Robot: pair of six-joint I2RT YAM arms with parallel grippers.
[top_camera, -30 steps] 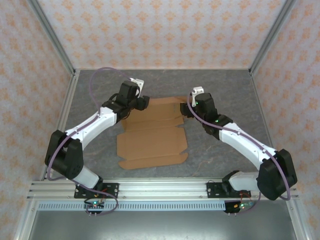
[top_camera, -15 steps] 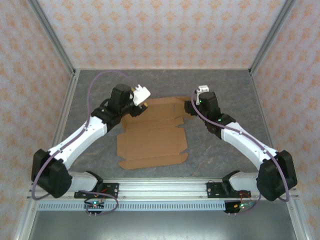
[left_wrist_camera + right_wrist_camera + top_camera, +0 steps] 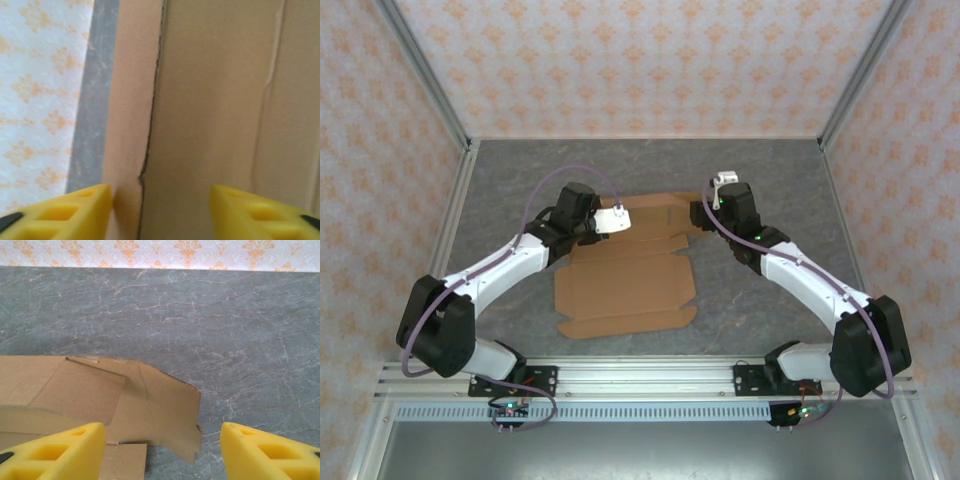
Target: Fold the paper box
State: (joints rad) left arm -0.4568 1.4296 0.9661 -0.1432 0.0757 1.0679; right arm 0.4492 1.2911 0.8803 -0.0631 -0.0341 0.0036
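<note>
the paper box is an unfolded brown sheet spread open in the middle of the table. its near flap edge stops short of the aluminium rail and its far edge sits under the two wrists. bare grey, stone-patterned surface runs all round it: a wide band beyond, toward the back wall, and strips on both sides up to the metal frame posts. the walls carry pale wallpaper with orange ornaments.

the left gripper sits close over the far left part of the sheet (a strip of table and wallpaper shows past one finger). its yellow fingers are parted, a cut edge runs between them, and no pinch on the card is visible. the right gripper hovers at the sheet's far right corner, spread wide. the angled corner flap lies between its tips, one over card, the other over bare table.
</note>
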